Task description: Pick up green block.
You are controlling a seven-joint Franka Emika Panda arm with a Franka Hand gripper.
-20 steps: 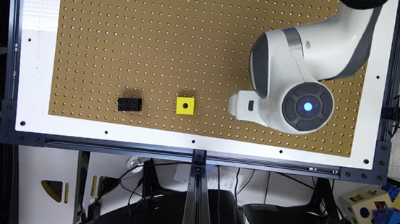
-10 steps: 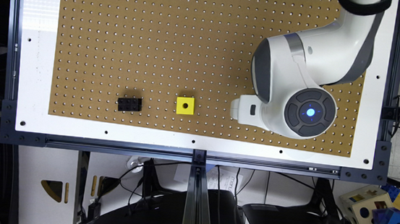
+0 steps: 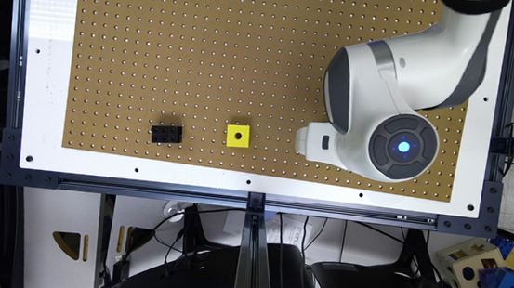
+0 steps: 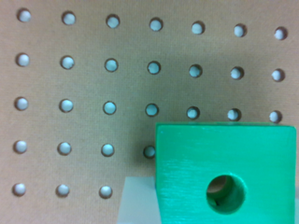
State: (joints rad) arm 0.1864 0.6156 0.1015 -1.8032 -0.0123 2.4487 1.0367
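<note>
From the exterior view, your arm's wrist hung low over the pegboard worktop [image 3: 200,41] toward that view's right, with the yellow cube [image 3: 238,136] and black studded brick [image 3: 166,134] left apart from it. In the wrist view, the green block [image 4: 224,172] sat very close beneath the camera, probably because you had lined up over it. The pincer was clenched, no longer released.

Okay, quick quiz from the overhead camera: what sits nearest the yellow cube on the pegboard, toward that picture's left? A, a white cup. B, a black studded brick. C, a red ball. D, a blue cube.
B: in the exterior view the black studded brick lies on the pegboard to the exterior view's left of the yellow cube, apart from it, with nothing between them.
</note>
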